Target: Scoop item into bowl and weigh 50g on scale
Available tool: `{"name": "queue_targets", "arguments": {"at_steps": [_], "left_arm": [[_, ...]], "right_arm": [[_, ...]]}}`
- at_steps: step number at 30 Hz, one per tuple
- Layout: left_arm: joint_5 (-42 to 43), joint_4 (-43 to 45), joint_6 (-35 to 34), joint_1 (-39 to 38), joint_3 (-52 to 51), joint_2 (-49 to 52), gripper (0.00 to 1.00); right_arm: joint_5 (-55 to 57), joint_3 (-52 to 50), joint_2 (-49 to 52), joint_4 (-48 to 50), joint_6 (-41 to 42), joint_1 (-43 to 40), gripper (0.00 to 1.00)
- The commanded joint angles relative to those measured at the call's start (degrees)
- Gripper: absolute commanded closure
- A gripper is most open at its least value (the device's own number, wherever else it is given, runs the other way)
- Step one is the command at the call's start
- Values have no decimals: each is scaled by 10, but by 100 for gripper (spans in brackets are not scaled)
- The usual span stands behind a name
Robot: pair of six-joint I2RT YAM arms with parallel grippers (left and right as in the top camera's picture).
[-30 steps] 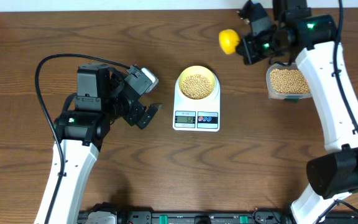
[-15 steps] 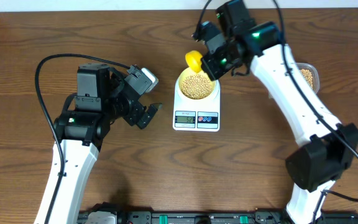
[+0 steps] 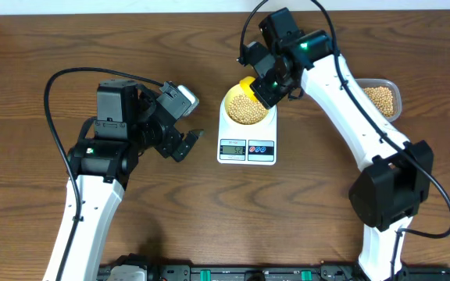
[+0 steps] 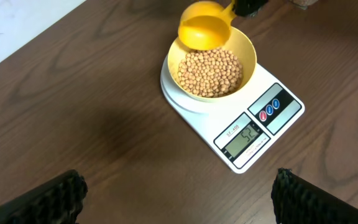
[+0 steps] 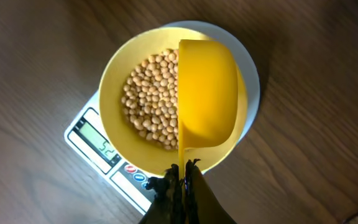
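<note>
The scale [image 3: 247, 140] carries the bowl [image 3: 227, 104] filled with beans [image 3: 245, 109]. The right gripper [image 5: 182, 180], clamped on a yellow scoop [image 5: 207, 93], holds it above the scale's end opposite the display. The left gripper [image 3: 190, 145], fingers apart, sits left of the scale.

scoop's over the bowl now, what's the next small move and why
Probably dip the scoop into the beans and lift a few out. The display on the scale looks like 52, slightly over 50, and the scoop, held by the right gripper over the bowl, shows no beans inside.
</note>
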Motion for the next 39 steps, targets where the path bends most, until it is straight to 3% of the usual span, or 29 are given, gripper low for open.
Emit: {"name": "queue_targets", "arguments": {"at_steps": [1,39], "left_arm": [[-4,2,-7,3,-7,-3,3],[-4,2,-7,3,-7,-3,3]], "right_arm": [[12,-4,5,0,-11,5,99],[10,-18,35,3,-50,6,99]]}}
